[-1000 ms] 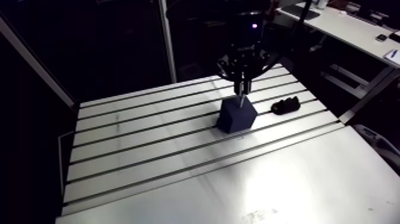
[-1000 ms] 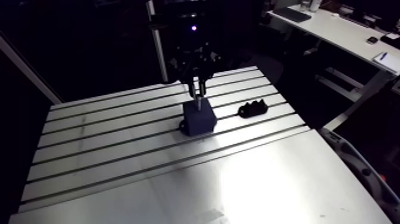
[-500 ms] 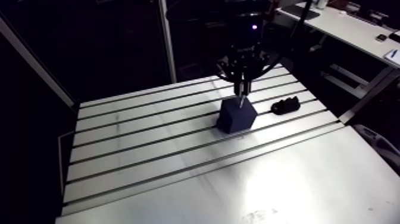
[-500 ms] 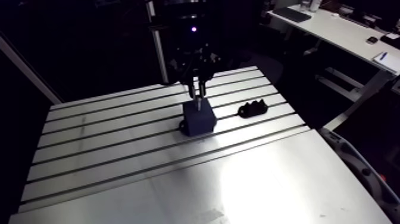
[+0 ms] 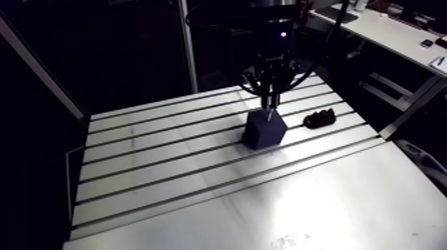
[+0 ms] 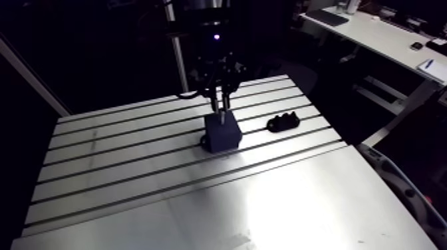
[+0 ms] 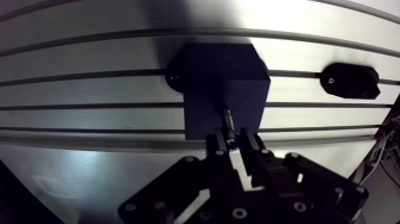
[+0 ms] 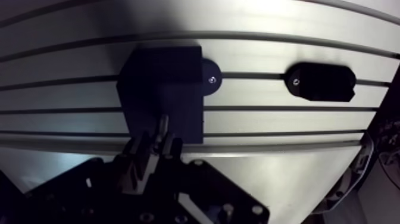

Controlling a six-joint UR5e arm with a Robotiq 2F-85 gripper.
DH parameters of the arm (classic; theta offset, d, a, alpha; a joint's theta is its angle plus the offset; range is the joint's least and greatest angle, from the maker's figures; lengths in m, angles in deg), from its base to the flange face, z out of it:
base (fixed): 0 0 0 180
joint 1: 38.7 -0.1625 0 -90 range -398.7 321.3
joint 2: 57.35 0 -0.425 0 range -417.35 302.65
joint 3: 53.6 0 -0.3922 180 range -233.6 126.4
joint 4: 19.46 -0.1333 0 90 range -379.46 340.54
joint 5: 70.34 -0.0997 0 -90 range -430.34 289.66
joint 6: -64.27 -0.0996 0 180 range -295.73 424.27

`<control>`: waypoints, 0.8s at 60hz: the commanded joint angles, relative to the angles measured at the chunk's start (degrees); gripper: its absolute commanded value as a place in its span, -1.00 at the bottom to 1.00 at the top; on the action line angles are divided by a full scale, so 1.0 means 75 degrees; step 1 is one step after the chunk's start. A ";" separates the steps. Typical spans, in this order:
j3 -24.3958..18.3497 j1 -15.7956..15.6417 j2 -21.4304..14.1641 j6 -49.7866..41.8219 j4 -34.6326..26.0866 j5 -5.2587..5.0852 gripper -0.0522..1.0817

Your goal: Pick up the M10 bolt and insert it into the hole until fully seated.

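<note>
Two dark things sit on a slotted aluminium table, with only the long slots on its left stretch. Near the middle stands a dark block, fixed over one slot. Straight above it the gripper comes down, its two fingers clenched on the M10 bolt. The bolt hangs upright, silver shank downward, with its tip at the block's top face. The hole itself is lost in the dark surface. Further right, well apart from the block, lies a small dark fixture. The pick-up looks done. Bare shank shows between fingers and block, so the bolt seems not yet seated, and whether the tip has entered the hole cannot be told
</note>
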 commanded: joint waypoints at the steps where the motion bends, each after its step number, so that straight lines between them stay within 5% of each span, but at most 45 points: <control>1: 0.0202 -0.0013 -0.0074 0.0134 0.0357 0.0016 0.11; 2: 0.0202 -0.0013 -0.0074 0.0134 0.0357 0.0016 0.11; 3: 0.0227 -0.0013 -0.0098 0.0173 0.0402 0.0016 -0.22; 4: 0.0227 -0.0013 -0.0098 0.0173 0.0402 0.0016 -0.22; 6: 0.0306 -0.0013 -0.0154 0.0191 0.0496 0.0016 -0.72; 8: 0.0352 -0.0013 -0.0179 0.0201 0.0562 0.0026 -0.86; 34: 0.0573 -0.0013 -0.0723 0.0064 0.1169 -0.0109 -0.89; 39: 0.0495 -0.0025 -0.0890 -0.0052 0.1020 -0.0255 -0.90; 48: 0.0201 -0.0035 -0.1067 -0.0349 0.0179 -0.0299 -0.90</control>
